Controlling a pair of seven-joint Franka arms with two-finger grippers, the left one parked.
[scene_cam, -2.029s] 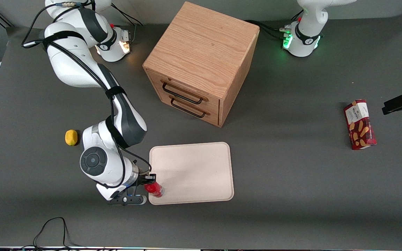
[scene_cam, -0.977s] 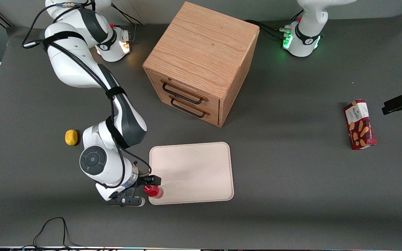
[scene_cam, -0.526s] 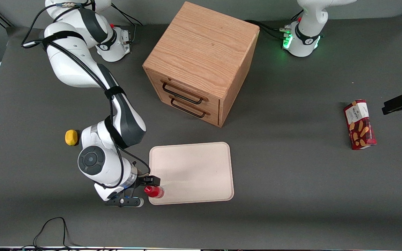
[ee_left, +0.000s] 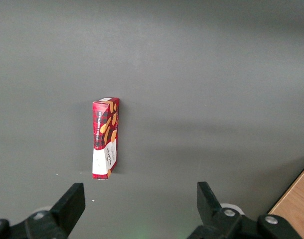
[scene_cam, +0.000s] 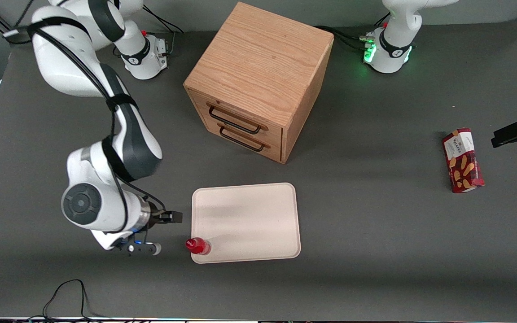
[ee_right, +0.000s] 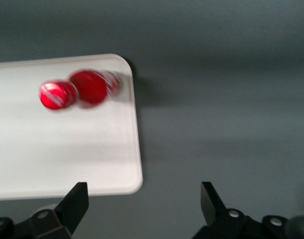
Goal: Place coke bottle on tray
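The coke bottle (scene_cam: 198, 246), small, red and glossy with a red cap, stands upright on the cream-white tray (scene_cam: 249, 220), at the tray's corner nearest the front camera and toward the working arm's end. My right gripper (scene_cam: 168, 232) hangs open beside the tray, off its short edge and clear of the bottle, holding nothing. In the right wrist view the blurred bottle (ee_right: 92, 88) sits near the tray's (ee_right: 67, 149) rounded corner, away from the open gripper (ee_right: 143, 196), whose dark fingers (ee_right: 78, 199) are wide apart over grey table.
An oak two-drawer cabinet (scene_cam: 258, 80) stands farther from the front camera than the tray, handles facing it. A red biscuit box (scene_cam: 462, 160) lies toward the parked arm's end, also in the left wrist view (ee_left: 106, 137). A black cable (scene_cam: 67, 291) loops at the table's front edge.
The gripper let go of the bottle, which stays standing on the tray's corner. The arm then drew back from the tray toward its own end of the table.
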